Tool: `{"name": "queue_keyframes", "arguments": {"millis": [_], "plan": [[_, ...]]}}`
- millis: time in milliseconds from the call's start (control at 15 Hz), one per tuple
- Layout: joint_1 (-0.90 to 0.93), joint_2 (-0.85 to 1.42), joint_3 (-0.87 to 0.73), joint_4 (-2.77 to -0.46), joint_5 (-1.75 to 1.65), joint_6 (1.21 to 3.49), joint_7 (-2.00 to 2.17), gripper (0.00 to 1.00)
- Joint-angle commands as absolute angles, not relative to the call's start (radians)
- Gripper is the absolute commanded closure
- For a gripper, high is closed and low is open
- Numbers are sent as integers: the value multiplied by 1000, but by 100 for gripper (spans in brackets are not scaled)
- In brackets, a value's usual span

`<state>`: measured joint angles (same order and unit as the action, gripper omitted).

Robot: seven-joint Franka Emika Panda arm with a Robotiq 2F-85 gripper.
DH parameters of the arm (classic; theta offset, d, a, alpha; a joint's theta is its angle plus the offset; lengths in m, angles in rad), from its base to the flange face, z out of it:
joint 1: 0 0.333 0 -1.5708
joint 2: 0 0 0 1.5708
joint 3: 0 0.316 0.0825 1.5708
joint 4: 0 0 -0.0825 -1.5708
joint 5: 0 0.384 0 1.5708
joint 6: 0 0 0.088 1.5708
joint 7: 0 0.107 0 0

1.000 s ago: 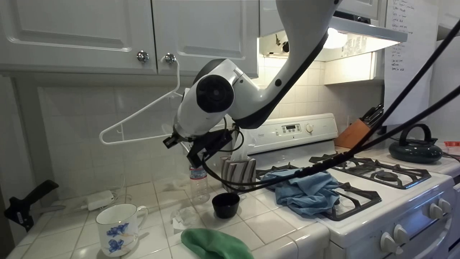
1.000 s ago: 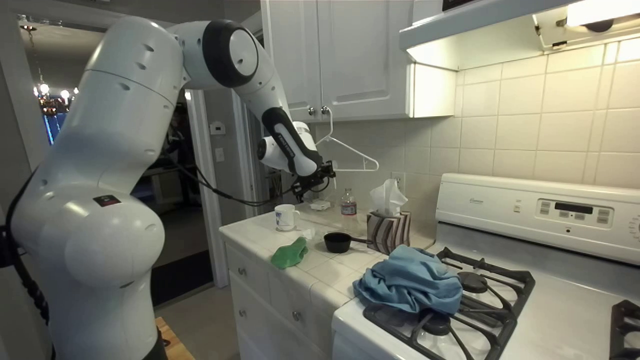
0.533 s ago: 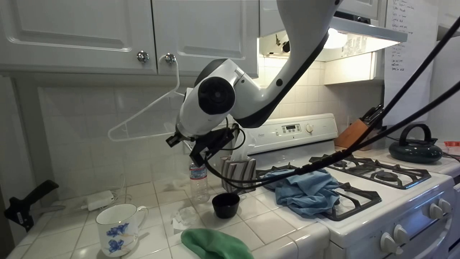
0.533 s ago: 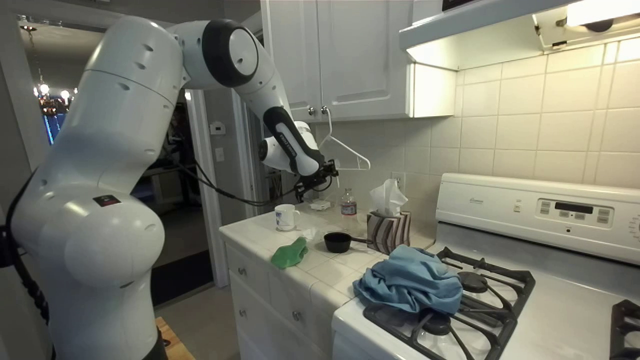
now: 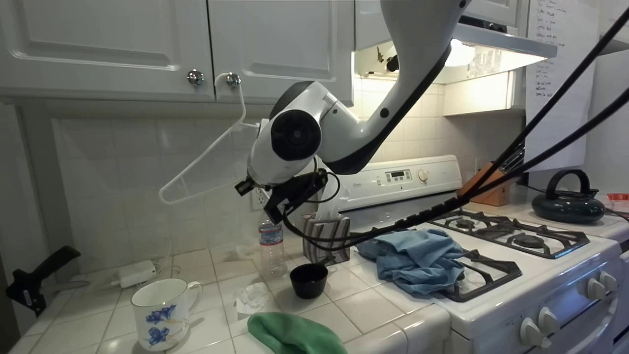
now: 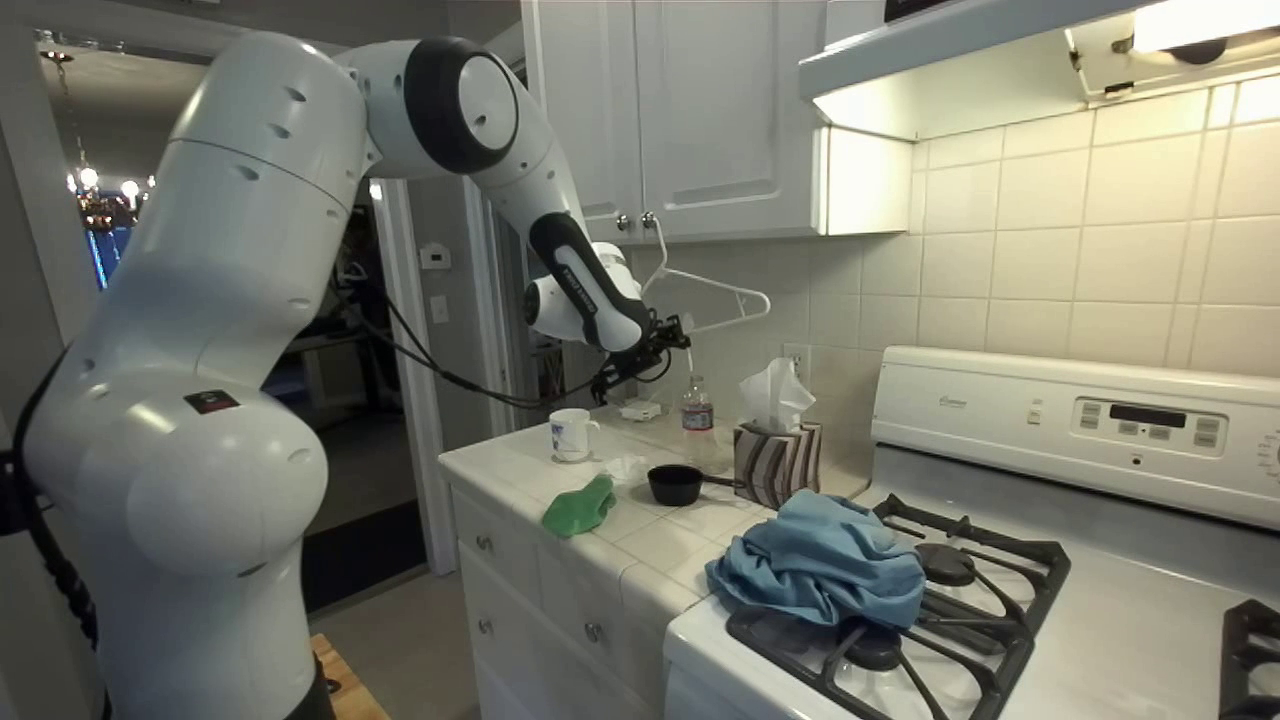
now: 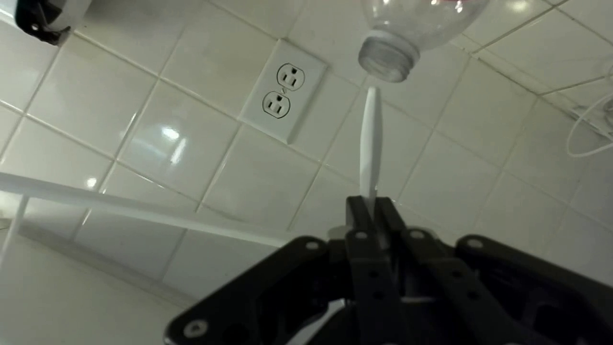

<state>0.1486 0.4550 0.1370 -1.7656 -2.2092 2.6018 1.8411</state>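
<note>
My gripper (image 7: pixel 371 203) is shut on a slim white stick (image 7: pixel 371 134), which sticks out past the fingertips in the wrist view. It hangs as a thin white line under the gripper (image 6: pixel 686 330) in an exterior view. A white hanger (image 7: pixel 143 211) runs behind the fingers, hooked on a cabinet knob (image 5: pixel 233 79). Whether the gripper touches the hanger, I cannot tell. Below the stick's free end stands a clear bottle (image 7: pixel 421 28) with its neck toward the gripper. In the other outside picture, the arm hides the fingertips.
On the tiled counter are a flowered mug (image 5: pixel 159 314), a green cloth (image 5: pixel 295 334), a small black pan (image 5: pixel 308 281) and a striped tissue box (image 6: pixel 778 465). A blue cloth (image 6: pixel 820 560) lies over the stove. Upper cabinets (image 6: pixel 730 110) hang above the arm.
The hanger has swung on its knob, and its lower bar is now tilted. My gripper has shifted slightly toward the bottle and tissue box, still shut on the white stick.
</note>
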Motion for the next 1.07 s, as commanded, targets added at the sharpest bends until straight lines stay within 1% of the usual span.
{"name": "queue_keyframes", "arguments": {"millis": [0,1000], "plan": [[145,424,135,-1799,-2236,2570,1882,98],[140,445,146,-1779,-2334,2583,1981,98]]}}
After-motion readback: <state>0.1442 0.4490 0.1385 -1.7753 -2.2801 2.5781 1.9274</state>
